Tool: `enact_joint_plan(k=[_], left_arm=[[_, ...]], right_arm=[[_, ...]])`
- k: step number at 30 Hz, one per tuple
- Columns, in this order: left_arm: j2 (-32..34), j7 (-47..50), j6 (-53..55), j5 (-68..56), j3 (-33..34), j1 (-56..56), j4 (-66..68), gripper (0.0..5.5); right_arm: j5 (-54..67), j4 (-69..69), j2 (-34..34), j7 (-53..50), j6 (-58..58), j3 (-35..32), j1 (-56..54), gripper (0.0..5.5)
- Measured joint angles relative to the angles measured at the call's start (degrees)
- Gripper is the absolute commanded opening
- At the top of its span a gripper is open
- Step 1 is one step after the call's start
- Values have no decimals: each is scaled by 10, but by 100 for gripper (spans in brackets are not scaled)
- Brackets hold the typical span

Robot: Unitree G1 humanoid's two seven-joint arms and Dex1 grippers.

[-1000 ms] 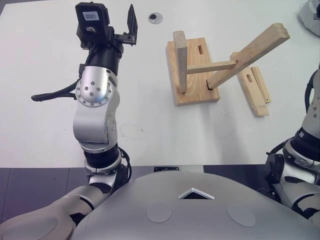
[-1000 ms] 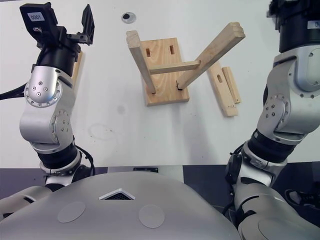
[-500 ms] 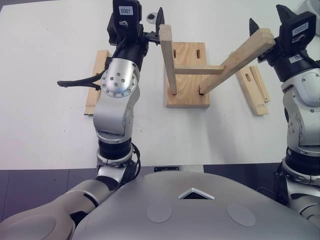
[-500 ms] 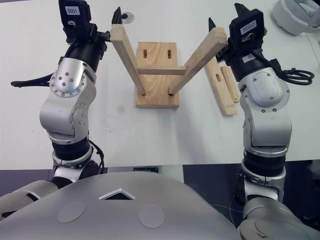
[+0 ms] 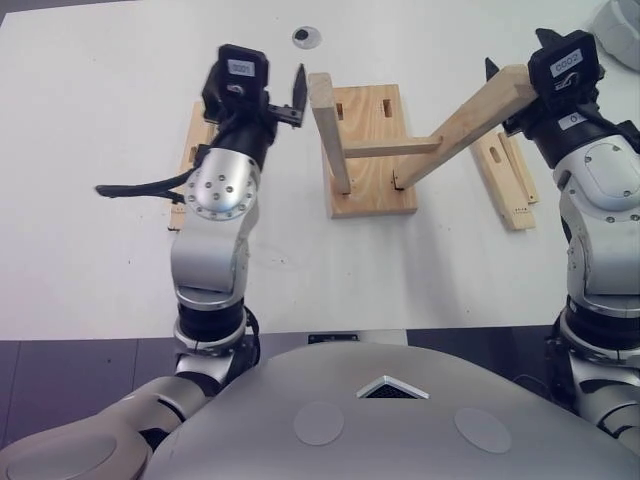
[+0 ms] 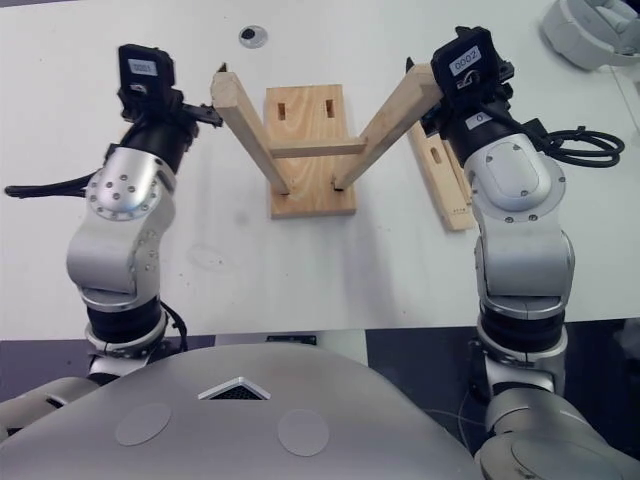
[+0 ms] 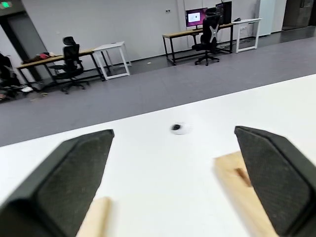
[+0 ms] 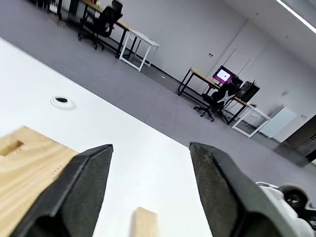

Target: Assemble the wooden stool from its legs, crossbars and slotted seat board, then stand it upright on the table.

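**Both grippers open at the tops of the half-built stool's legs**

Left gripper [image 7: 172, 140]: fingers [image 7: 74, 177] spread wide with nothing between them. It is raised above the table [image 5: 90, 280], just left of the top end of the left leg [image 5: 328, 135]. One fingertip is very close to that end; I can't tell if they touch.

Right gripper [image 8: 150, 148]: fingers [image 8: 217, 192] also apart. It is raised at the upper end of the right leg [image 5: 455, 128]. In the right wrist view the leg's end is not in the gap between the fingers, so it is not clamped.

Seat board [image 5: 372, 190]: lies flat on the table at centre, slots facing up. Both legs are plugged into it near its front edge. The left leg leans slightly left and the right leg slants strongly to the right, so they splay in a V. A crossbar [image 5: 385, 148] runs level between them, partway up.

Loose pieces [image 5: 508, 185]: two flat sticks side by side on the table, just right of the seat board, under the slanted right leg and beside the right arm.

Loose wood [image 5: 192, 140]: flat on the table left of the board, partly hidden by the left arm.

Black disc [image 5: 307, 37]: small, on the table at the far edge, well beyond the board.
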Motion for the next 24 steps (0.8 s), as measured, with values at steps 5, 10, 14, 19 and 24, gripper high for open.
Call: enact_joint_plan(k=[5, 10, 14, 19, 24], left_arm=[[27, -11, -20, -45, 106, -172, 13, 452], [-33, -22, 73, -154, 148, -317, -15, 452], [-38, -32, 126, -192, 108, -248, -89, 452], [-26, -32, 43, -167, 28, -93, -10, 452], [-10, -42, -1, -158, -28, -74, 17, 452]], right_arm=[[80, 61, 57, -29, -25, -132, -116, 289], [177, 48, 87, -25, -42, -161, -209, 289], [238, 5, 115, -37, -28, -161, -190, 289], [240, -14, 117, -80, 49, -77, -88, 289], [211, -27, 84, -97, 52, -34, -85, 289]])
